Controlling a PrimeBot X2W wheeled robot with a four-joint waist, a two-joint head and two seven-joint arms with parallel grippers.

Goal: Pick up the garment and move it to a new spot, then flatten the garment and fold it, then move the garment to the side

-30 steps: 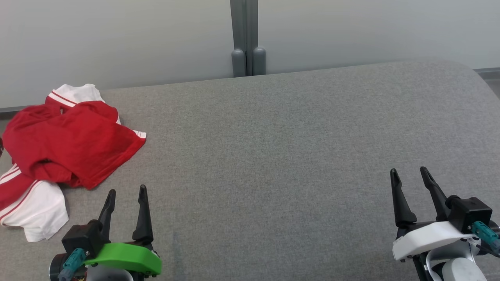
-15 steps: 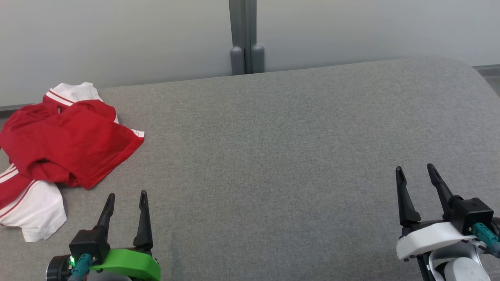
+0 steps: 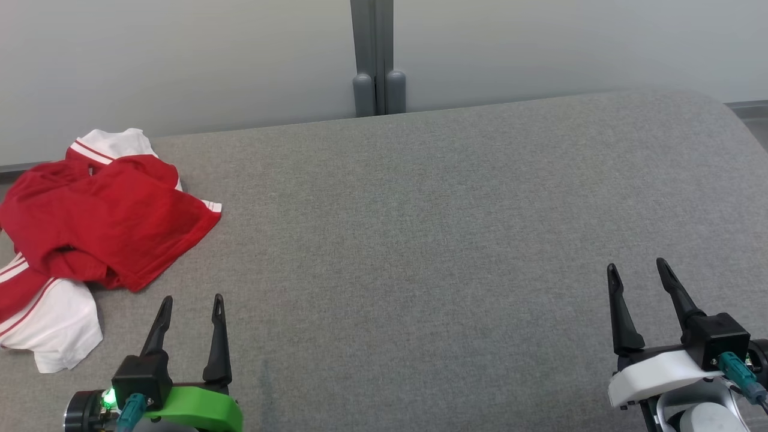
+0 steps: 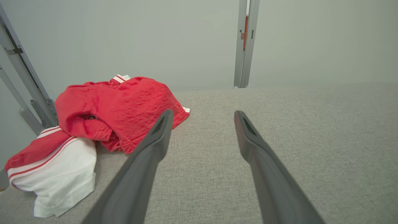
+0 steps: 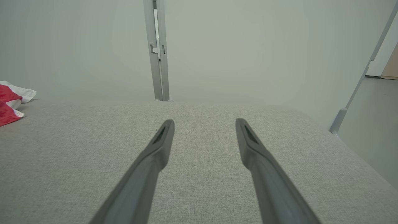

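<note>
One crumpled garment ahead-left of left jaws, apart

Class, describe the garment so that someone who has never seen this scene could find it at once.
Start with the wide grey fabric surface. At its left end, beyond the left gripper, lies a crumpled garment. Bright red cloth with white, red-striped parts sets it apart from the plain grey around it.

Left tool w/ green cover, right tool white; blk fingers.
</note>
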